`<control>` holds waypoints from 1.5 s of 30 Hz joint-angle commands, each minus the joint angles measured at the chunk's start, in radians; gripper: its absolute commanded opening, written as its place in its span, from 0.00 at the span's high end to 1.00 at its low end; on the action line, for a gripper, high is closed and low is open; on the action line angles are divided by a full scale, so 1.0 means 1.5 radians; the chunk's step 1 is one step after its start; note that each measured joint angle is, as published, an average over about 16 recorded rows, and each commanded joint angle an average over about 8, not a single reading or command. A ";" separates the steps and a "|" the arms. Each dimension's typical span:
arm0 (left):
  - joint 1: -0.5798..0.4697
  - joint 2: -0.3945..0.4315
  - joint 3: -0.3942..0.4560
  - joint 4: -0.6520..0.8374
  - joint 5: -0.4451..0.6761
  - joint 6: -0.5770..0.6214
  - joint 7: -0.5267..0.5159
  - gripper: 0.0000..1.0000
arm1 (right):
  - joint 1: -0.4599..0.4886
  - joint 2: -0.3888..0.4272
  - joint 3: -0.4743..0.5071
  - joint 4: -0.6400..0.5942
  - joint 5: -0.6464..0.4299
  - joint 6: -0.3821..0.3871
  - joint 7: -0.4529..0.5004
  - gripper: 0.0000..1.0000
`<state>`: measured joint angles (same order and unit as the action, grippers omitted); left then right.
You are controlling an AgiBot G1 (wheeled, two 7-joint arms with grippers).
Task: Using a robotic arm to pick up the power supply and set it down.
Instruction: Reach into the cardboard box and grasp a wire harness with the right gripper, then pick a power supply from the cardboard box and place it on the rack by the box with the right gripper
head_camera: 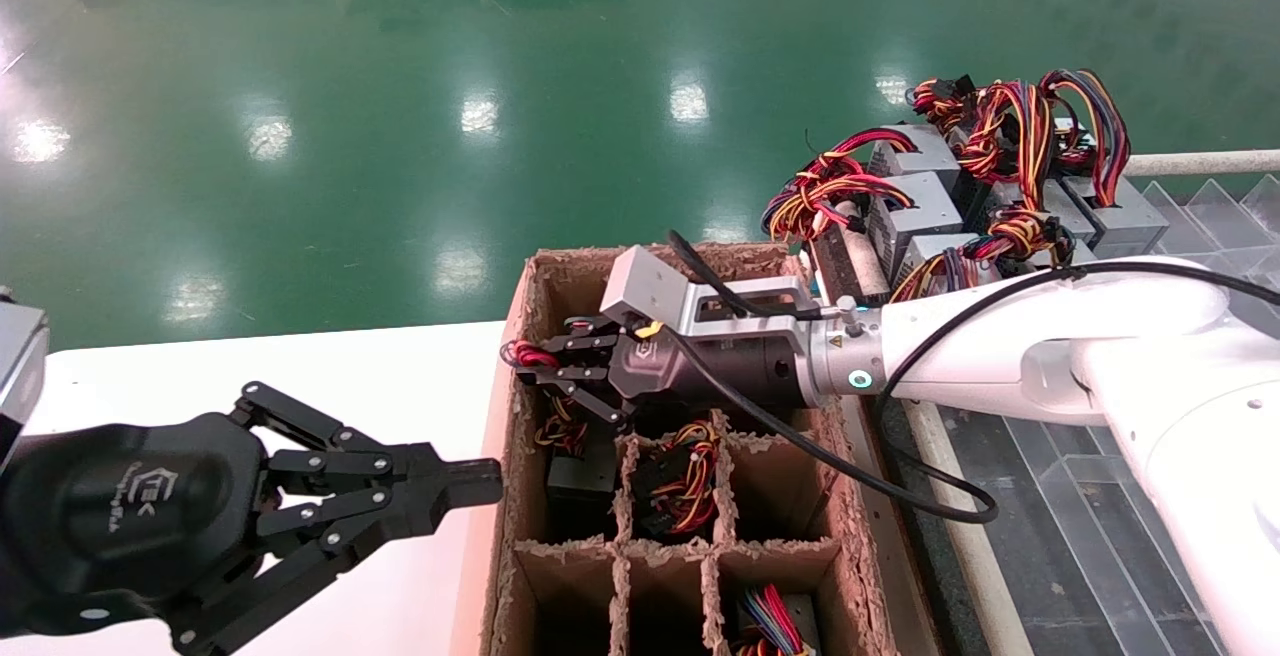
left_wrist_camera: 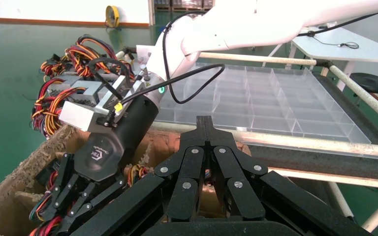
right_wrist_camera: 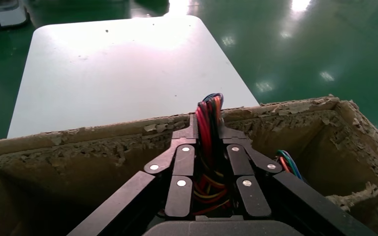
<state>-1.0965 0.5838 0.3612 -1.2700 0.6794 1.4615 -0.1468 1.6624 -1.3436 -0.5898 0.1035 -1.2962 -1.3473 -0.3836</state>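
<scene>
My right gripper [head_camera: 522, 360] reaches into the far-left cell of a divided cardboard box [head_camera: 520, 546]. It is closing on the red-yellow-black wire bundle [right_wrist_camera: 208, 115] of a power supply, and the wires stick out past the fingertips. The metal body of that power supply shows beside the gripper inside the cell. In the left wrist view the right gripper [left_wrist_camera: 61, 199] shows low in the box among wires. My left gripper [head_camera: 478, 482] hangs shut and holding nothing over the white table [head_camera: 330, 376], just left of the box wall.
Several silver power supplies [head_camera: 925, 206] with wire bundles are stacked beyond the box at the right. Other cells hold wires [head_camera: 685, 481]. A clear compartment tray [head_camera: 1090, 506] lies right of the box. Green floor lies beyond the table edge.
</scene>
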 commanded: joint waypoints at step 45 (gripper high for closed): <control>0.000 0.000 0.000 0.000 0.000 0.000 0.000 1.00 | 0.264 0.212 -0.120 0.639 -0.101 -0.117 0.068 1.00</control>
<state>-1.0967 0.5836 0.3617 -1.2700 0.6791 1.4613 -0.1465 2.0529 -1.0274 -0.7646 1.0437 -1.4529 -1.5192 -0.2892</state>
